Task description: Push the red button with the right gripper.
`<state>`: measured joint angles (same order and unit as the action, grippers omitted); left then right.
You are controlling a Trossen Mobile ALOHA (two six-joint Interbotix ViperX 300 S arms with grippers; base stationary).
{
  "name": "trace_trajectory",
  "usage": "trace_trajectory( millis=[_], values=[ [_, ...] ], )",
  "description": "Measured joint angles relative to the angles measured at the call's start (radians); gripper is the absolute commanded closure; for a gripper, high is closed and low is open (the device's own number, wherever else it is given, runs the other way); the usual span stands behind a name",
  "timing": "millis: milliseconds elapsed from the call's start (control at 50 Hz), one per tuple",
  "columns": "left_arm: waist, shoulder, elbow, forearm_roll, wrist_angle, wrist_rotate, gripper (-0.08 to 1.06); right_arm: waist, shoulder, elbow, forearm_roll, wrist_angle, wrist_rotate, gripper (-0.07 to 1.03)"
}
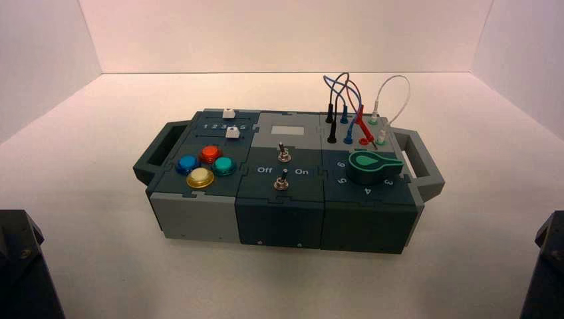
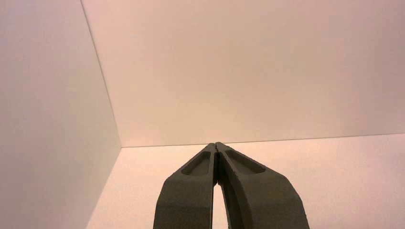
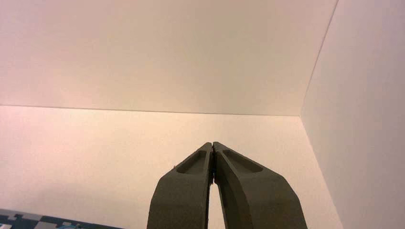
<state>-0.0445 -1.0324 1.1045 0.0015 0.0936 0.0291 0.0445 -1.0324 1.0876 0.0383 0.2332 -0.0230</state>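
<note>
Location of red button (image 1: 211, 154): on box (image 1: 279, 216), toward nine o'clock, among four domed buttons. Sits at roughly twelve in that cluster, with blue button (image 1: 188, 165) at nine, teal button (image 1: 224, 166) at three and yellow button (image 1: 200, 177) at six. Appears free of any contact. Beyond, toward one o'clock, two white slider caps (image 1: 232, 133).

Right gripper (image 3: 213, 143): parked off box, near four o'clock of high view, at end of right arm (image 1: 551, 269). Found narrow, fingertips together, with nothing between. Points away toward twelve, at far wall (image 3: 157, 52), long axis not aimed at target. Judged from that side, bears between nine and ten o'clock to red button, well apart, with green-topped knob (image 1: 370, 167) and toggle switches (image 1: 284, 156) near line of travel.

Left gripper (image 2: 215, 143): idle near eight o'clock, likewise narrow and empty; belongs to nearer arm, though not assigned. Task judged at its start. Next move calls for lift and swing across box, then descent onto red dome. Risk assessed: clipping knob or switches, or pressing teal neighbour instead.
</note>
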Motion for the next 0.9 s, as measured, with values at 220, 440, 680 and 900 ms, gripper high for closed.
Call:
trace_trajectory(
  millis=[220,440,680,900],
  values=[
    [0.000,0.000,0.000,0.000,0.000,0.000,1.01,0.000,0.002,-0.002,0.002,0.002,-0.002,0.99],
    [0.000,0.000,0.000,0.000,0.009,0.000,1.01,0.002,0.002,0.000,0.003,0.014,-0.002,0.99],
    [-0.058,0.017,-0.025,-0.002,0.147,0.000,1.01,0.037,0.015,0.000,0.014,0.069,-0.002,0.99],
    [-0.178,0.018,-0.074,-0.003,0.360,0.000,1.01,0.061,0.052,-0.006,0.014,0.110,-0.002,0.99]
  ],
)
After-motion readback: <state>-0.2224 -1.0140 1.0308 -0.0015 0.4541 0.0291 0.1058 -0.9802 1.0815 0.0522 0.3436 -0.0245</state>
